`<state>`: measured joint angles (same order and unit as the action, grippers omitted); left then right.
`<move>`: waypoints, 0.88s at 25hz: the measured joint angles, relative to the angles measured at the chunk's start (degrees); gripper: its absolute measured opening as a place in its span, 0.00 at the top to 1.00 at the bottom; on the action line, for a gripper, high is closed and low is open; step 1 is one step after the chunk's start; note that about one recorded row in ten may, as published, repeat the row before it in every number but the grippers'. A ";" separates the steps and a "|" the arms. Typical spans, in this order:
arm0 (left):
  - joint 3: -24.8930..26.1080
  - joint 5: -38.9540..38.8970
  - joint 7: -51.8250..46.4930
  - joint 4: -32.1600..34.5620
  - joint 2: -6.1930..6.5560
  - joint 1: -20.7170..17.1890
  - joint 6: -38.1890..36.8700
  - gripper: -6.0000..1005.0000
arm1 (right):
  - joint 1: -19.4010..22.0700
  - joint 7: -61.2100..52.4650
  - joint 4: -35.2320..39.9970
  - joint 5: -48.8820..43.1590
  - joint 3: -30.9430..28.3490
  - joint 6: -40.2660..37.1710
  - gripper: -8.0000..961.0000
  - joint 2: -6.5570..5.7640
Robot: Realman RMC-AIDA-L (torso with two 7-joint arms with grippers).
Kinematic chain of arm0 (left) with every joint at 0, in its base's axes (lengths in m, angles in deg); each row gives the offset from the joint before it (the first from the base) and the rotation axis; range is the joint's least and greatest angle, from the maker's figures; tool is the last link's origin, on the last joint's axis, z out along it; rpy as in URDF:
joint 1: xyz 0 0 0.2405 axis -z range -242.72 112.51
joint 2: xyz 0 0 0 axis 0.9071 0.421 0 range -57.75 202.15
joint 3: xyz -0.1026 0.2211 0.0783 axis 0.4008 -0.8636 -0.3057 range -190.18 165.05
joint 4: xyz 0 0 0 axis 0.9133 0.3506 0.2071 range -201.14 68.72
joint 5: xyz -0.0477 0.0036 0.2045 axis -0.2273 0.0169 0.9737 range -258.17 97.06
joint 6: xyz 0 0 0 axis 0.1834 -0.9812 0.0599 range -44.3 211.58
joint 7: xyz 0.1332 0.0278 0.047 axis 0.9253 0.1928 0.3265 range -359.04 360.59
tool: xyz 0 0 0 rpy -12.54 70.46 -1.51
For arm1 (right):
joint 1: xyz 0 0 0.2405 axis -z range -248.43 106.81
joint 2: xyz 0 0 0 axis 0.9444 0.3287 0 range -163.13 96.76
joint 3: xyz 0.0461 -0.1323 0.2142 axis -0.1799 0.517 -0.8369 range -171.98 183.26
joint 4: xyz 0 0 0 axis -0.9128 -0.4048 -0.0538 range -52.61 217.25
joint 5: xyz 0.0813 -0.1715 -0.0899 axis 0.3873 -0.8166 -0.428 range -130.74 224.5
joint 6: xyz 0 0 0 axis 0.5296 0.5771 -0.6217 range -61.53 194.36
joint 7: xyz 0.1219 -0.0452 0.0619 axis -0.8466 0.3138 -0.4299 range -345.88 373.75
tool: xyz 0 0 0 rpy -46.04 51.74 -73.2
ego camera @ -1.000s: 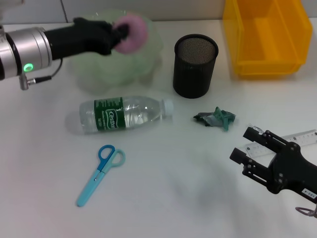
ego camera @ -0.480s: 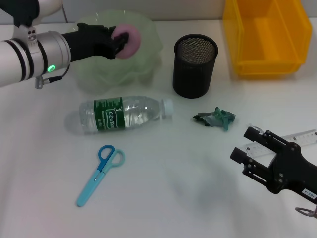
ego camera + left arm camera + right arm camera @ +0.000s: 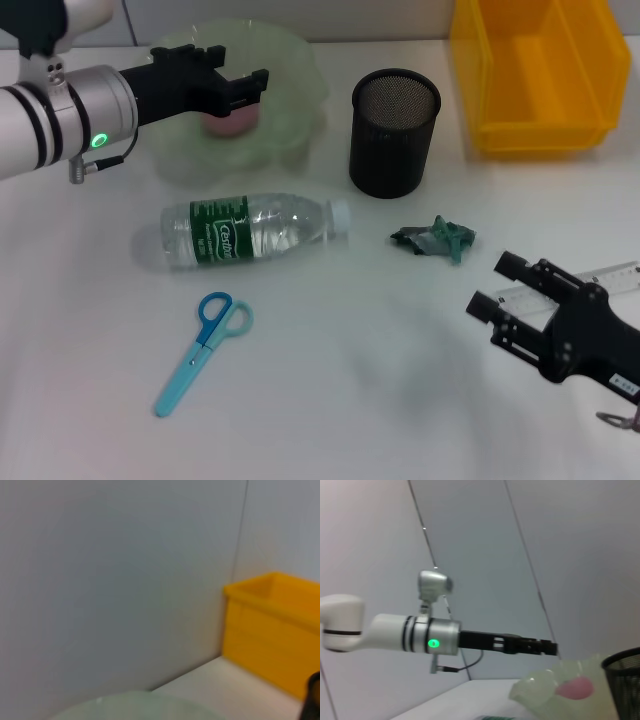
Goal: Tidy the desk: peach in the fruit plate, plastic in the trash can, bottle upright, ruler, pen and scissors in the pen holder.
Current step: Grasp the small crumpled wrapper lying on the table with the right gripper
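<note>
The pink peach (image 3: 228, 122) lies inside the pale green fruit plate (image 3: 290, 70), also seen from the right wrist as the peach (image 3: 575, 687) in the fruit plate (image 3: 545, 692). My left gripper (image 3: 240, 68) hovers open just above it, holding nothing. The bottle (image 3: 245, 230) lies on its side on the desk (image 3: 330, 380). The blue scissors (image 3: 200, 350) rest near the front left. A crumpled piece of plastic (image 3: 435, 238) sits right of centre. My right gripper (image 3: 495, 285) stands open at the front right, over the clear ruler (image 3: 612, 274). The pen is out of view.
The black mesh pen holder (image 3: 394, 130) stands at the back centre. The yellow trash can (image 3: 535, 70) is at the back right, also in the left wrist view as the trash can (image 3: 275, 630). The wall is close behind both.
My left gripper has opened and let go of the peach, which now lies in the fruit plate. The right arm has barely moved.
</note>
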<state>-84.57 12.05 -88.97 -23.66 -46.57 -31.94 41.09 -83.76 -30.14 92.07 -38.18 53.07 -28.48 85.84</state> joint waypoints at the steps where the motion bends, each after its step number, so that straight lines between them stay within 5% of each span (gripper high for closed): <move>1: 0.10 -1.28 0.13 0.29 0.07 -0.51 -1.28 0.49 | -0.05 -0.05 -0.01 0.22 -0.41 0.30 0.29 0.04; 3: 0.22 -2.60 0.32 0.92 0.17 -1.26 -3.36 0.37 | -0.50 -0.13 -0.12 0.53 -1.23 0.89 0.29 0.11; 7: 1.49 -6.03 0.54 4.48 0.46 -4.83 -15.56 0.34 | -1.11 -0.39 -0.15 0.58 -1.29 1.32 0.29 0.12; 8: 4.01 -6.39 1.53 5.67 0.49 -6.69 -24.65 0.34 | -1.58 -0.60 -0.17 0.63 -1.33 1.86 0.29 0.13; 13: 9.03 -6.12 6.55 4.59 0.78 -8.69 -44.98 0.34 | -2.57 -1.20 -0.18 0.69 -1.96 4.31 0.29 0.15; 22: 8.92 -4.88 15.27 2.35 0.62 -12.63 -57.61 0.34 | -5.51 -5.01 0.41 0.70 -3.38 9.59 0.29 0.15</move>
<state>-75.66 7.17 -73.70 -21.30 -45.95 -44.57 -16.51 -89.27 -35.15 92.48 -37.49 49.69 -18.88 85.99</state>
